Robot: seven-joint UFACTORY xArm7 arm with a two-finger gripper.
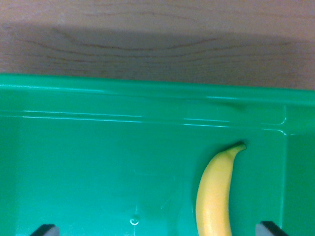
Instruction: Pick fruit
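So we're looking straight down into a glossy green plastic bin [98, 147], and the only thing we can see in it is one smooth yellow banana [215, 196]. The banana lies flat on the bin floor, close to the bin's corner on the wrist view's right, with its stem tip pointing up toward the bin's far wall and nearly touching it. Its lower end is cut off by the frame edge. The skin looks clean, bright yellow, gently curved, with a slightly darker stem. Beyond the bin's far rim we see the light wood-grain desk [147, 39], partly in shadow. Two dark tips of the tool [157, 230] poke in at the bottom, spread wide apart, with the banana between them, nearer the right one.
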